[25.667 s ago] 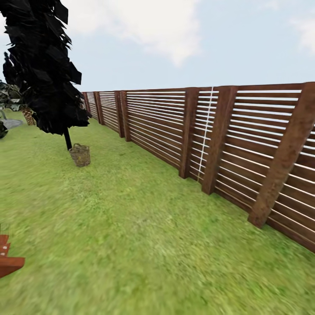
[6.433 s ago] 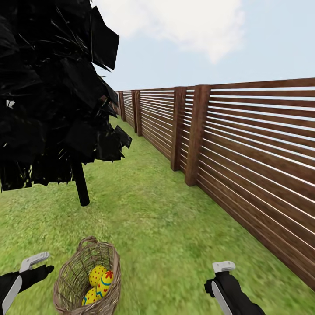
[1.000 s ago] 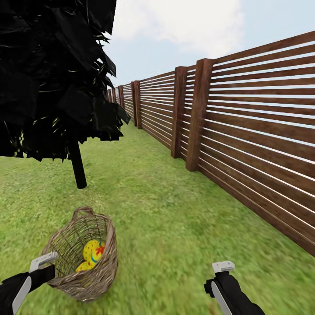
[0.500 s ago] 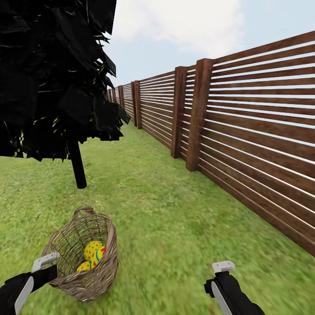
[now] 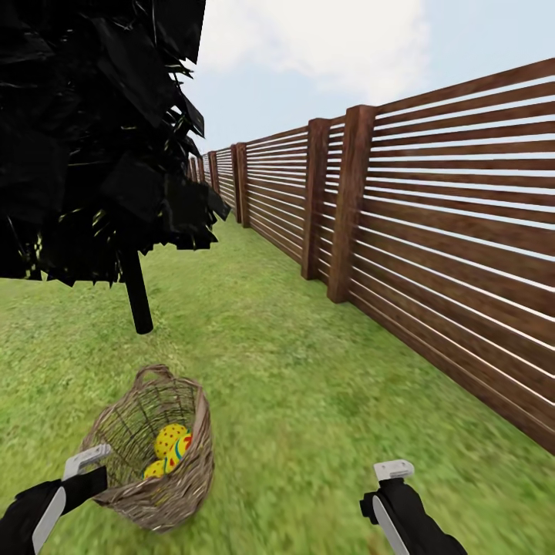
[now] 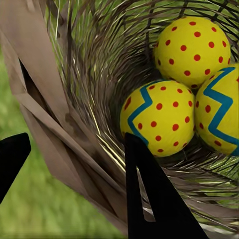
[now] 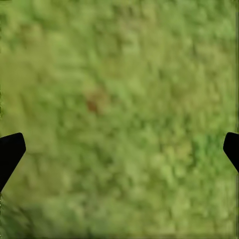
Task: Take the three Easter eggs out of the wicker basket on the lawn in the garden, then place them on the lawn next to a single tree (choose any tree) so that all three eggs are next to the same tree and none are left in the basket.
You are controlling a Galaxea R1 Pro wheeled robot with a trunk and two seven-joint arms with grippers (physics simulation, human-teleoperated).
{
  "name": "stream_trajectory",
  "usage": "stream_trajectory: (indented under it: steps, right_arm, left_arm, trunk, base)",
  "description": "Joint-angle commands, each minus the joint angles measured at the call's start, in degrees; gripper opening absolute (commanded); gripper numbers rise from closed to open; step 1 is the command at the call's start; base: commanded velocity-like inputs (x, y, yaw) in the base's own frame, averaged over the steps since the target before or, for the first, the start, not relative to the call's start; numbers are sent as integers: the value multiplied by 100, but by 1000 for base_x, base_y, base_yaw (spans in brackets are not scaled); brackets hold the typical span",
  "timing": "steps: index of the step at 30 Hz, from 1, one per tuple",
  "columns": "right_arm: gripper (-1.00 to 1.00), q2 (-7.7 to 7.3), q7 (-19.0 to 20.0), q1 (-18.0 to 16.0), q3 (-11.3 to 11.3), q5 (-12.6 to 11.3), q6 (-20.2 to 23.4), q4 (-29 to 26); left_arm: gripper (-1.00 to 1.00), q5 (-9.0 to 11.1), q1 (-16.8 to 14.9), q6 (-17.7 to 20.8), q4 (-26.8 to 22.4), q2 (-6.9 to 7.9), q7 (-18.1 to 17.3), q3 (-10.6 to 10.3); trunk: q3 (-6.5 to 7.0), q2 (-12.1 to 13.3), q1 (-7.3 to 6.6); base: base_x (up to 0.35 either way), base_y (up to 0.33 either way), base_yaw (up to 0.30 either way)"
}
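Easter eggs are the goal, and all three [image 6: 157, 117] lie in the bottom of the wicker basket [image 5: 154, 451], which is tilted, with the left gripper [image 6: 74, 149] at its rim. Largest first: the lawn spreads beyond both grippers to the slatted fence [image 5: 432, 231], and a dark cone-shaped tree [image 5: 92, 131] rises past the basket, its trunk well beyond the gripper.

In the left wrist view the basket's rim band runs between the two dark fingers: one finger sits inside the bowl, its tip just short of the nearest egg, the other outside the wall over grass. The jaws stand well apart; whether the inner finger touches the weave I cannot tell.

To do this step well, I judge the gripper should clear the rim so both fingers enter the bowl, then straddle the nearest egg across its middle and close gently, since a smooth egg may squirt out of a skewed pinch. Pushing on the wall risks tipping the leaning basket further.

The right gripper [image 7: 119, 149] hangs over bare grass off to the side, well apart from the basket, jaws wide and empty.
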Motion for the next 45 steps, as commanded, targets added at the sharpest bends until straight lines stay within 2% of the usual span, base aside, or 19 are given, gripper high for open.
stream_trajectory:
  steps: [1,9,10,12,14,41,45]
  right_arm:
    - [100,-7,-58,-4,20,-64,16,-5]
    - [100,-4,-57,-6,20,-75,16,-6]
    - [100,8,-57,-7,42,-64,16,-5]
    - [100,2,-59,-6,275,-57,16,-8]
    - [100,0,-60,-7,298,-57,16,-5]
    - [100,-10,-60,-5,301,-57,16,-5]
    - [100,-52,-58,-6,273,-114,-248,-14]
  left_arm:
    - [-100,23,-5,40,-7,-7,-13,25]
    - [-100,8,-4,91,-2,-34,-10,10]
    - [-100,7,-5,92,-2,-54,-6,9]
    - [-100,5,-5,93,-1,-92,0,8]
    - [-100,4,-4,93,-1,-95,1,8]
    - [-100,-3,-5,102,-12,-141,-15,-1]
    - [-100,0,-4,51,-19,-140,-15,15]
  trunk:
    - [13,39,-24]
    - [156,360,-200]
    - [174,400,-221]
    - [210,480,-265]
    - [246,560,-309]
    - [731,1643,-902]
    - [731,1643,-902]
  base:
    - [0,0,0]
    - [0,0,12]
    - [0,0,192]
    - [0,0,249]
    - [0,0,260]
    - [0,0,261]
    - [0,0,32]
